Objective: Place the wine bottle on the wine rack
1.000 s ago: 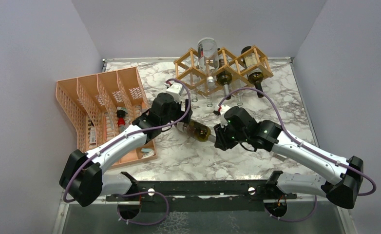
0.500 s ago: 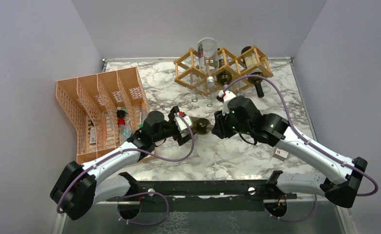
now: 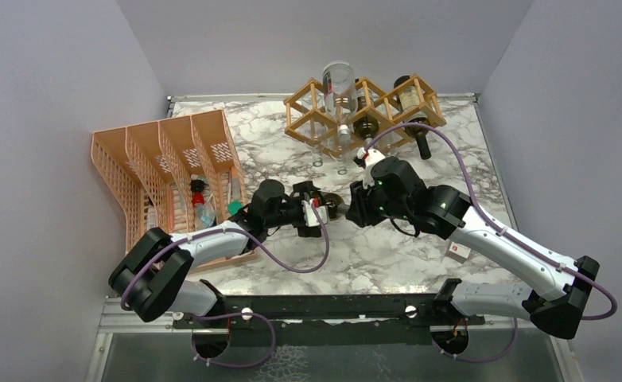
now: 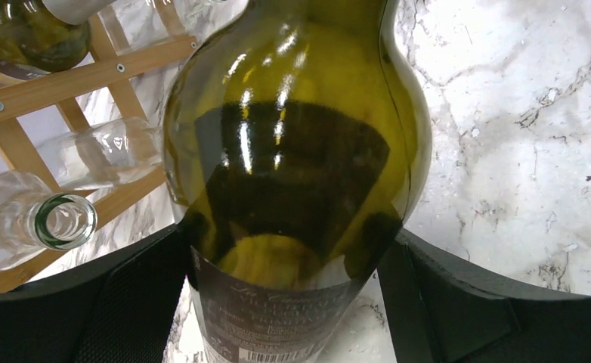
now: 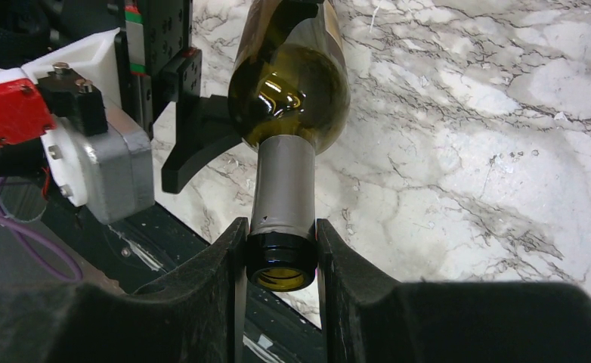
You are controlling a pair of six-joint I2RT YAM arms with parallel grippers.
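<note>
The dark green wine bottle (image 3: 334,205) hangs tilted, neck end higher, above the marble table, between my two grippers. My left gripper (image 3: 314,212) is closing on its wide body, just above the label; in the left wrist view (image 4: 289,240) the bottle (image 4: 292,113) fills the gap between both fingers. My right gripper (image 3: 355,208) is shut on the bottle's neck at the mouth, as the right wrist view (image 5: 280,231) shows, with the bottle (image 5: 289,83) stretching away. The light wooden wine rack (image 3: 312,119) stands at the back and also shows in the left wrist view (image 4: 88,76).
The rack holds a clear bottle (image 3: 340,86) and two dark bottles (image 3: 367,125) (image 3: 413,111). An orange mesh organizer (image 3: 165,171) with small items stands at the left. A small white tag (image 3: 456,251) lies at the right. Grey walls close in on three sides.
The left arm has dropped low and its gripper has shifted right to take a new hold on the bottle's body. The right gripper moved up and back with the neck, then held still.
</note>
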